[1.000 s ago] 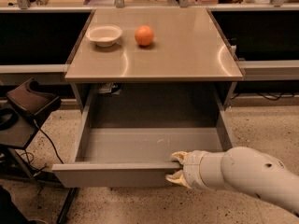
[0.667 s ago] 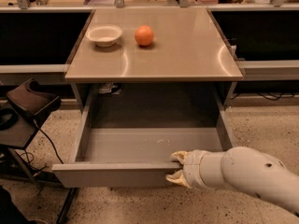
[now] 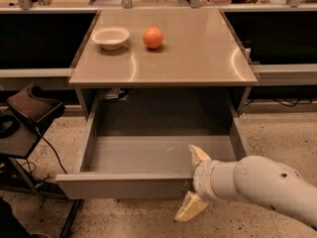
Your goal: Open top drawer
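The wide grey metal top drawer (image 3: 138, 155) is seen pulled well out from under the tan, smooth-topped table (image 3: 198, 58), its shallow flat tray exposed and marked by small pale scratches right of centre. The right end of its plain front panel is hidden by the cream two-finger gripper (image 3: 184, 182). The gripper's wedge-shaped fingers are spread wide, one above the tray and one low before the panel. Contact with the panel cannot be made out. The rounded white arm (image 3: 267, 185) is cut off at the right edge. The cavity behind the drawer is lost in shadow. On the tabletop a small white round bowl (image 3: 110, 36) is set just beside a glossy orange fruit (image 3: 153, 37). Speckled stone flooring (image 3: 282, 138) is seen below.
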Action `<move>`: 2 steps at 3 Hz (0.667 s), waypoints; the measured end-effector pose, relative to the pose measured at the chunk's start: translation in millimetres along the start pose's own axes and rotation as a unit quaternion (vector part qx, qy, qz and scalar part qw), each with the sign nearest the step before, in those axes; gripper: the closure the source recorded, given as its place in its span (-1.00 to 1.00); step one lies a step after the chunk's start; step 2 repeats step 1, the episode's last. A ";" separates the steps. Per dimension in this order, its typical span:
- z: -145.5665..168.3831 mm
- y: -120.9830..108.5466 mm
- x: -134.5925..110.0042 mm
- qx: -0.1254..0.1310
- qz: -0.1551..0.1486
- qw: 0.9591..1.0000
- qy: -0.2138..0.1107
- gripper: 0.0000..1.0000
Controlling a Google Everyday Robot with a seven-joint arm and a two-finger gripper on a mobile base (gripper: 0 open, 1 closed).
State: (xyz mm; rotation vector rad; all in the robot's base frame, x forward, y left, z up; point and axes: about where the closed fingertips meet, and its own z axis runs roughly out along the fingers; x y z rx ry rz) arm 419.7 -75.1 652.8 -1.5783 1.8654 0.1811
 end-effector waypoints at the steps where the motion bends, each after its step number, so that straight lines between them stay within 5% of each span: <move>1: 0.0 0.0 0.0 0.000 0.000 1.000 0.000 -1.00; 2: 0.0 0.0 0.0 0.000 0.000 1.000 0.000 -1.00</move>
